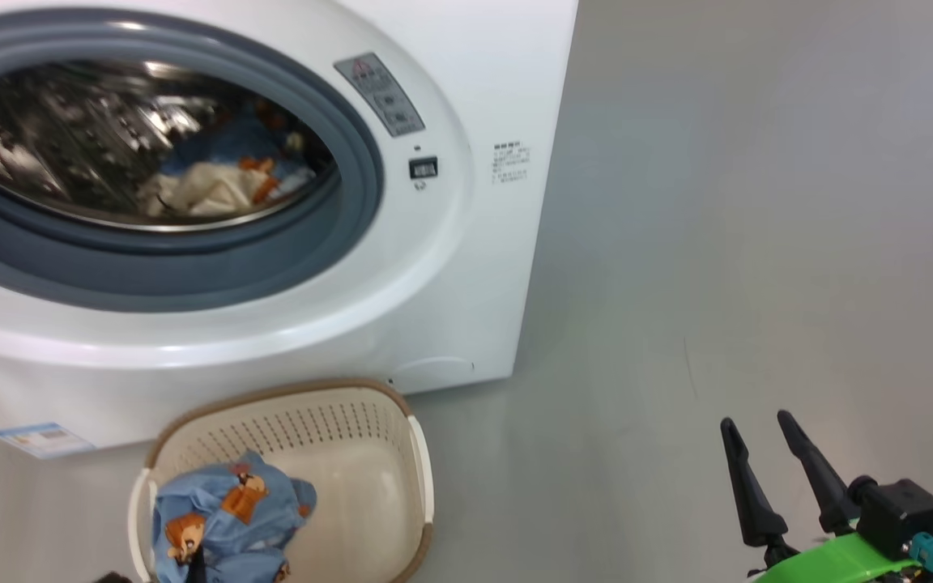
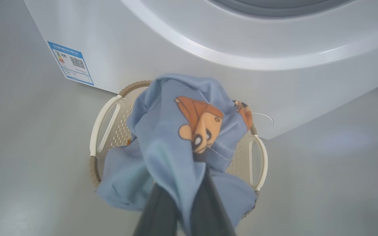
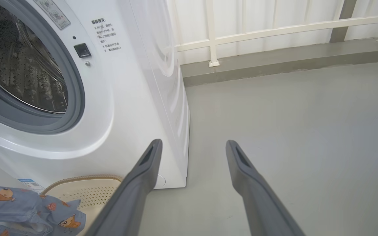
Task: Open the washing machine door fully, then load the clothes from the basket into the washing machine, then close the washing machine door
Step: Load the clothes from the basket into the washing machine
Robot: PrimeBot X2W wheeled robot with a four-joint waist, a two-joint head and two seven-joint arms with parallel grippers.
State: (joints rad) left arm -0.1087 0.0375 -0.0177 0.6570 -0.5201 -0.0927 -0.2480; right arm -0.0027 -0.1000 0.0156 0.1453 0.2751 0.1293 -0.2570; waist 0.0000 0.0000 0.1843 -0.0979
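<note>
The blue bear-print garment [image 2: 162, 137] hung from the left gripper [image 2: 198, 156], whose fingers were clamped on its fabric, over the basket [image 2: 101, 127]. The basket stood against the washing machine [image 1: 466, 267]. Further clothes [image 1: 207, 186] lay in the drum [image 1: 53, 146]. The right gripper [image 1: 754, 423] hovered well apart, fingers spread wide, holding nothing.

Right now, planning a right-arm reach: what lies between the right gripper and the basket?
Bare grey floor between the basket and right gripper, seen in the head view.
</note>
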